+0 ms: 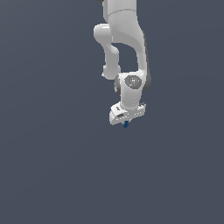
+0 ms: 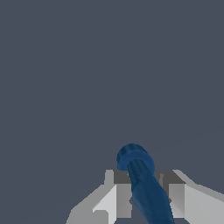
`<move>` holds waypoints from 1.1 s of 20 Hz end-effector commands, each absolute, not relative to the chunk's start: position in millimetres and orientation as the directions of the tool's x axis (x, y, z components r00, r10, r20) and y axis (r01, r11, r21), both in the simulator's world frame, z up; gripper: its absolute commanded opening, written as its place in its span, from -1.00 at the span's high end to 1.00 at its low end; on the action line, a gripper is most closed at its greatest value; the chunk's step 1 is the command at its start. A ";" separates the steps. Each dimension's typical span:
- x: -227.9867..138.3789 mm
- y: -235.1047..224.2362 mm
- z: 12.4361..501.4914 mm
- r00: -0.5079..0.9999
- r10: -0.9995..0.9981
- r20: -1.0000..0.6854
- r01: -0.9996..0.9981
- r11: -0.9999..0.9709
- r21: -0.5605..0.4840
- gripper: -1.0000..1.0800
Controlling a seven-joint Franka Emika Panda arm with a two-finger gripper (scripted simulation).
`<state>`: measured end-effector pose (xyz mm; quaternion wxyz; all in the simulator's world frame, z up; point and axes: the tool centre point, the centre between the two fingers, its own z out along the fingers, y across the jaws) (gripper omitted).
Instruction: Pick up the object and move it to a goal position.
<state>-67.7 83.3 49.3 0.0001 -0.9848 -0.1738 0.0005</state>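
The object (image 1: pixel 126 125) is a tiny dark blue thing that sticks out just below my white gripper (image 1: pixel 126 121) in the exterior view. In the wrist view the object (image 2: pixel 142 181) is a dark blue rod with a wider round end, and it sits between my two grey fingers (image 2: pixel 120 192). My gripper (image 2: pixel 146 192) is shut on it, with a finger pressing each side. The arm hangs down from the top of the exterior view. No goal marker shows in either view.
A plain dark grey-blue ground (image 1: pixel 52 166) fills both views. No other objects, containers or edges show.
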 end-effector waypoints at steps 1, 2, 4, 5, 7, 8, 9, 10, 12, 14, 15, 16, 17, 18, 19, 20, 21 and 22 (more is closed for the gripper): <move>-63.3 86.1 56.6 0.940 0.343 0.000 0.343 -0.940 0.000 1.00; -61.0 87.6 60.3 0.940 0.343 0.000 0.343 -0.940 0.000 1.00; -55.6 91.1 69.1 0.940 0.343 0.000 0.343 -0.940 0.000 1.00; -52.5 93.1 74.2 0.940 0.343 0.000 0.343 -0.940 0.000 1.00; -45.4 97.8 85.6 0.939 0.343 0.000 0.343 -0.939 -0.001 1.00; -41.6 100.3 91.9 0.939 0.343 0.000 0.343 -0.939 -0.001 1.00; -37.4 102.9 98.5 0.939 0.343 0.000 0.343 -0.939 -0.001 1.00; -33.1 105.6 105.4 0.939 0.343 0.000 0.343 -0.939 -0.001 1.00; -23.9 111.3 119.9 0.939 0.343 0.000 0.343 -0.939 -0.001 1.00; -14.2 117.4 135.2 0.939 0.343 0.000 0.343 -0.939 -0.001 1.00; -9.1 120.6 143.1 0.939 0.343 0.000 0.343 -0.939 -0.001 1.00; -3.9 123.7 151.1 0.939 0.343 0.000 0.343 -0.939 -0.001 1.00; 1.3 126.9 158.9 0.939 0.343 0.000 0.343 -0.939 -0.001 1.00; 6.3 129.9 166.5 0.939 0.343 0.000 0.343 -0.939 -0.001 1.00; 11.1 132.8 173.7 0.939 0.343 0.000 0.343 -0.939 -0.001 1.00; 15.8 135.6 180.7 0.939 0.343 0.000 0.343 -0.939 -0.001 1.00; 20.4 138.3 187.5 0.939 0.343 0.000 0.343 -0.939 -0.001 1.00; 24.9 140.9 194.0 0.939 0.343 0.000 0.343 -0.939 -0.001 1.00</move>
